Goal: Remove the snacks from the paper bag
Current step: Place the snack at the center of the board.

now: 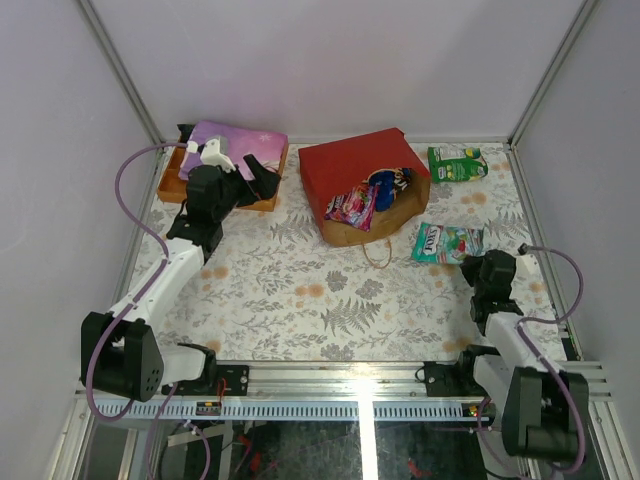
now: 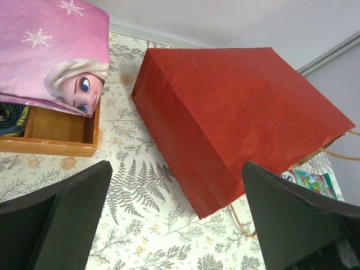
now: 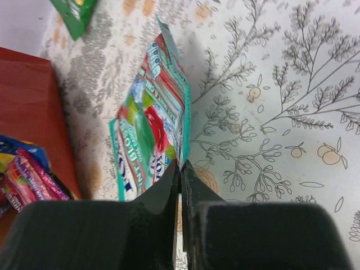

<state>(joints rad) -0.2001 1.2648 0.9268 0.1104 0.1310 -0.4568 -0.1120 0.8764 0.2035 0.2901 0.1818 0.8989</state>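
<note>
The red paper bag [image 1: 355, 175] [image 2: 236, 112] [image 3: 28, 112] lies on its side with its mouth toward me. Snacks show in that mouth: a pink packet [image 1: 352, 207] [image 3: 34, 177] and a blue one [image 1: 388, 185]. Outside the bag, a green packet [image 1: 457, 163] [image 3: 73, 11] lies at the back right. A teal packet [image 1: 447, 243] [image 3: 152, 129] sits just right of the bag. My right gripper [image 1: 470, 266] [image 3: 181, 163] is shut on the teal packet's near edge. My left gripper [image 1: 252, 178] [image 2: 177, 169] hangs wide open left of the bag, holding nothing.
An orange wooden tray [image 1: 170, 185] [image 2: 56, 147] stands at the back left with a pink-purple folded cloth [image 1: 240, 135] [image 2: 50, 50] on top. White walls close in the back and both sides. A metal rail [image 1: 350, 375] runs along the near edge.
</note>
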